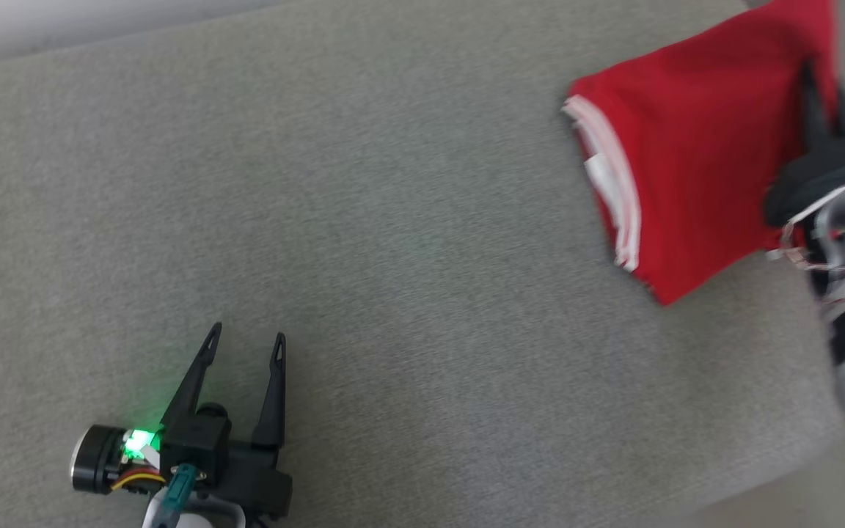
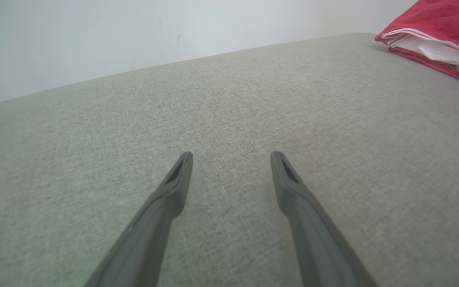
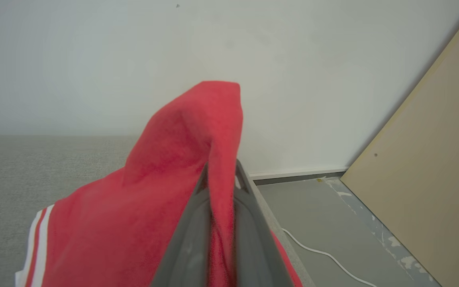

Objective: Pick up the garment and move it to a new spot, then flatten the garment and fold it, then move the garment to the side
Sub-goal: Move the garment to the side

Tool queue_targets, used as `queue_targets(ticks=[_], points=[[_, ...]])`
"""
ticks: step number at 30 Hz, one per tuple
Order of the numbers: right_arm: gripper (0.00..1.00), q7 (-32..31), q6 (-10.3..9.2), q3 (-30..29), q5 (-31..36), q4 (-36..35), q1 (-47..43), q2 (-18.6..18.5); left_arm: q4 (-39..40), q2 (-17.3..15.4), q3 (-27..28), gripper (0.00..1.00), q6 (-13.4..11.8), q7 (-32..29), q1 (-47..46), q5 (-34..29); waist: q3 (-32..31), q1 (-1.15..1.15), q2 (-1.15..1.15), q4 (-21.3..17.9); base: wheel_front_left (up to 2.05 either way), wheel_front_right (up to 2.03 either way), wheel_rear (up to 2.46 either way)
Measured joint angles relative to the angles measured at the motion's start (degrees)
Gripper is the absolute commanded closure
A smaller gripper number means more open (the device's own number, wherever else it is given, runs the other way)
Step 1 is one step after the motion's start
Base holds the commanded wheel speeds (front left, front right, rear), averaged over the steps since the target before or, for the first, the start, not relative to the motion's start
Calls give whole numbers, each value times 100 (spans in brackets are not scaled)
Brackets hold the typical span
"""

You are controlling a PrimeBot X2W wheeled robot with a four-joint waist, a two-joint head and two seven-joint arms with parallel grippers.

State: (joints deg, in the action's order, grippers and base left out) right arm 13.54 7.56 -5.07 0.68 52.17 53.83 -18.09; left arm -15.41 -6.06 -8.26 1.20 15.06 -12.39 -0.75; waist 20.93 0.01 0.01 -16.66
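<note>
Fingers of my right gripper [image 3: 221, 171] clamp one edge of the folded red fabric garment [image 1: 694, 147], well right of my spread, empty left gripper [image 1: 248, 332].

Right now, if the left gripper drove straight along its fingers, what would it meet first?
Probably the grey upholstered surface, since the open left gripper seems tilted down; otherwise the white wall. The red garment lies off to its right, out of line.

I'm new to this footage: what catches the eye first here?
A folded red garment with white stripes sits at the grey surface's far right, a raised fold pinched in the shut right gripper. At lower left, the left gripper is open, holding nothing.
</note>
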Motion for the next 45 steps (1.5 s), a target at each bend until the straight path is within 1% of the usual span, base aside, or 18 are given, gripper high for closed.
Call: queue_targets(ticks=[6, 8, 9, 10, 11, 12, 15, 18, 21, 24, 27, 29, 31, 35, 39, 41, 43, 45], points=[[100, -177, 0, -665, 671, 475, 437, -501, 67, -20, -76, 0, -41, 7, -108, 11, 216, 0, 0, 287, 0, 0, 0], [100, -276, 0, -1014, 867, 641, 480, -698, 75, -13, -109, 0, -55, 7, -155, 20, 264, 0, 0, 381, 0, 0, 0], [97, -314, 0, -1172, 1035, 693, 477, -806, 78, -14, -118, 0, -67, 7, -174, 24, 283, 0, 0, 430, 0, 0, 0], [72, -369, 0, -1371, 1180, 715, 469, -893, 84, -11, -121, 0, -74, 7, -182, 29, 299, -1, 0, 477, 0, 0, 0], [6, -422, 0, -1596, 1299, 726, 458, -987, 94, -12, -124, 0, -81, 7, -186, 35, 313, -1, 0, 525, 0, 0, 0], [0, -450, 0, -1800, 1463, 717, 448, -1066, 103, -14, -126, 0, -97, 7, -190, 36, 326, -1, 0, 569, 0, 0, 0], [0, -319, 0, -2331, 1919, 527, 399, -1118, 114, -15, -121, 0, -126, 7, -203, 58, 357, -1, 0, 685, 0, 0, 0], [0, -107, 0, -2686, 2215, 386, 363, -949, 108, -16, -101, 0, -175, 7, -202, 78, 355, -1, -1, 761, 0, 0, 0], [0, 70, 0, -2729, 2314, 305, 369, -682, 94, -18, -70, 0, -221, 7, -194, 96, 293, -1, 0, 785, 0, 0, 0], [0, 131, 0, -2405, 2283, 197, 398, -357, 78, -23, -15, 0, -248, 4, -161, 130, 208, -1, 0, 801, 0, 0, 0], [0, 144, 0, -1824, 1872, -435, 317, 176, 65, -20, 45, 0, -275, 2, -130, 179, 116, 0, -1, 815, 0, 0, 0], [0, 147, 0, -1395, 1580, -877, 25, 512, 63, -15, 98, 0, -319, 1, -66, 197, 45, -1, -1, 830, 0, 0, 0], [0, 153, 0, -1068, 1304, -1222, -397, 759, 59, -1, 142, 0, -325, 0, -36, 235, -35, -1, -1, 851, 0, 0, 0], [0, 155, 0, -511, 855, -1679, -995, 1060, 59, 41, 227, 0, -353, -1, 77, 257, -203, -1, -1, 923, 0, 0, 0], [0, 154, 0, -11, 515, -1849, -1561, 1239, 54, 69, 338, 0, -360, -1, 155, 291, -344, -1, 0, 1060, 0, 0, 0], [0, 154, 0, 59, 376, -1853, -1834, 1316, 46, 92, 379, 0, -371, -1, 205, 296, -416, -1, -1, 1132, 0, 0, 0], [0, 155, 0, 241, 355, -1844, -2090, 1360, 47, 114, 435, 0, -372, -1, 261, 307, -487, -1, -1, 1209, 0, 0, 0], [0, 154, 0, 265, 331, -1842, -2320, 1422, 37, 134, 470, 0, -371, -1, 321, 327, -553, -1, -1, 1286, 0, 0, 0]])
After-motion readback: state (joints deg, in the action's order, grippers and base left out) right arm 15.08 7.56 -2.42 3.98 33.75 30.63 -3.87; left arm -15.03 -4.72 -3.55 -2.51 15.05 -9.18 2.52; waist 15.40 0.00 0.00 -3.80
